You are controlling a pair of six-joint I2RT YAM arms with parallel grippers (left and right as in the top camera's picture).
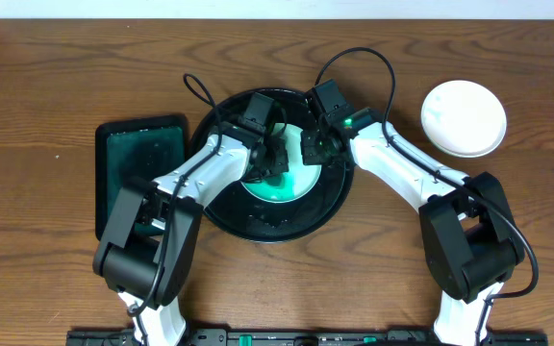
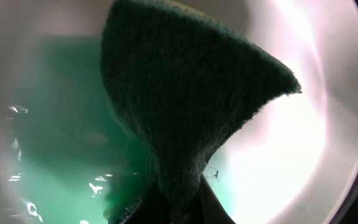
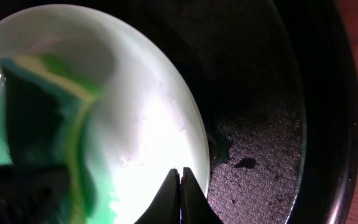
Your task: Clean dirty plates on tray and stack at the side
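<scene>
Close up, a sponge (image 2: 179,106) pinched tight in the left gripper (image 1: 275,159) and pressed down onto a plate (image 1: 296,185). Wet green film over part of the plate, bare white glaze elsewhere. Probably stiff, light and breakable, and slick under that film. Best taken by the rim, across the lip, not by the wet hollow. Soft and yielding, the sponge, so safe to press hard.

Plate lying in the tray (image 1: 258,226), near its middle. At the plate's rim, the right gripper (image 1: 311,144), jaws together with nothing visibly between them. Tips at the edge, seemingly bracing the plate rather than gripping it, though hard to be sure.

Both arms reaching from the near tabletop edge, elbows out, forearms angled inward to meet over the tray, wrists bent down.

Just left of the tray, a small tray (image 1: 142,168), green inside. Farther off, toward the far right corner of the tabletop, a white plate (image 1: 463,118), alone and free of smears.
</scene>
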